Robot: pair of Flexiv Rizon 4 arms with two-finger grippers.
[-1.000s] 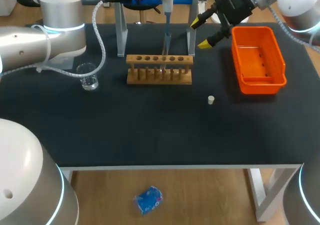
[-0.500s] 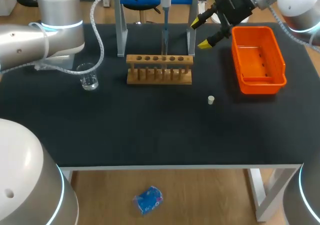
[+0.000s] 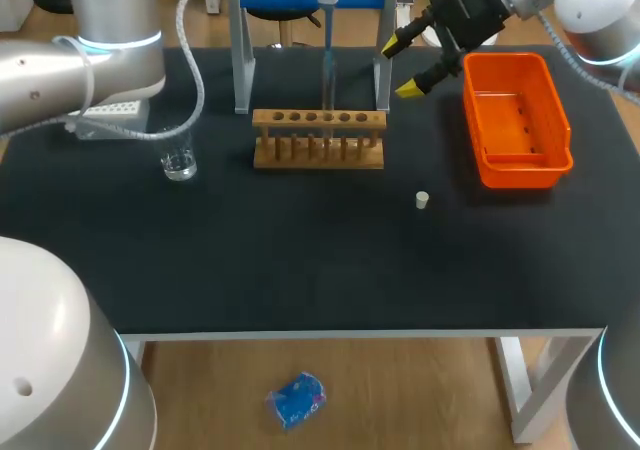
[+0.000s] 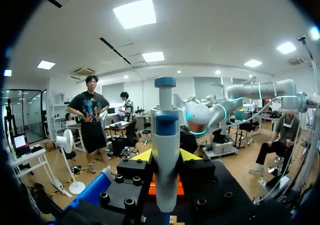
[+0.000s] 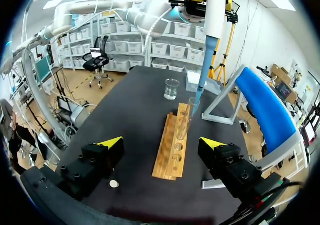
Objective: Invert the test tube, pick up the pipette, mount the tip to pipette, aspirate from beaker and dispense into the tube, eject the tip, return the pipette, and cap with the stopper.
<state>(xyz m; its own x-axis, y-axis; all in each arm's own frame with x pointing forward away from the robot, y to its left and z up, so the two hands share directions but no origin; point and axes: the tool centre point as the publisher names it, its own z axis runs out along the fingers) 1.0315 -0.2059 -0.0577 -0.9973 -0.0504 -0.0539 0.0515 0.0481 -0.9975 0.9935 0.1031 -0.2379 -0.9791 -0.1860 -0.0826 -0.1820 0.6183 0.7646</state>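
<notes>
**Above the rack, a pipette hangs over the tube**

Over the wooden rack [image 3: 318, 120] at the back of the surface [image 3: 300, 260], the left arm [image 3: 60, 65] holds the pipette [image 4: 165, 150] upright, its jaws closed on the body. The blue tip points down at the tube [image 5: 184, 119] standing in the rack. The step looks like dispensing, or just past it.

Next would come ejecting the tip, probably into the orange bin [image 3: 520, 177] by the right edge. That calls for a lift clear of the tube and of the grey stand legs [image 3: 241, 70] flanking the pipette.

The right arm [image 3: 470, 15] hangs beside the bin, jaws wide and holding nothing, close to that path. The beaker [image 3: 180, 162] stands left of the rack. Most room to move lies in front, where the stopper [image 3: 422, 200] waits alone.
</notes>
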